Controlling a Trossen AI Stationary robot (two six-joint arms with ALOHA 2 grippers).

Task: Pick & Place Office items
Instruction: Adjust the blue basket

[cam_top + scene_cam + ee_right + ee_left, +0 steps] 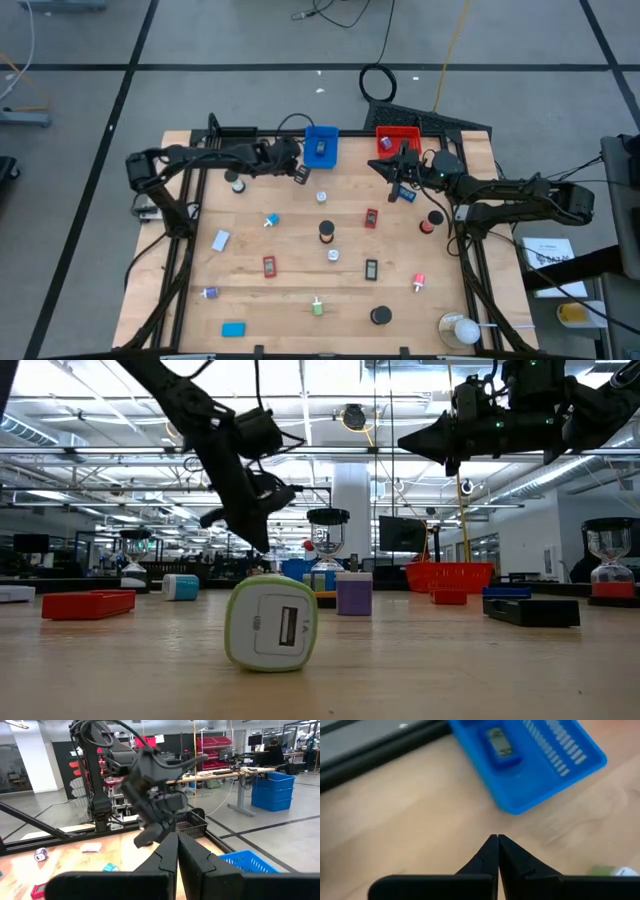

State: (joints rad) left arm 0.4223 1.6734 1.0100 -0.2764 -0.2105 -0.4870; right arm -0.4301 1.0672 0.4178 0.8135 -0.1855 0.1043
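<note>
Several small office items lie scattered on the wooden table (300,285), among them a black roll (327,232), a red piece (269,266) and a green and white piece (271,623). My left gripper (300,174) is shut and empty, slanting down over bare wood just in front of the blue bin (535,760). A dark item (499,745) rests on the bin's floor. My right gripper (386,166) is shut and empty, held high and about level beside the red bin (397,140). In the right wrist view its fingertips (176,836) point toward the left arm.
A roundish white object in a clear holder (460,328) stands at the near right corner. A black frame rail (375,755) runs along the table's far edge behind the blue bin. Bare wood lies between the scattered pieces in the table's middle.
</note>
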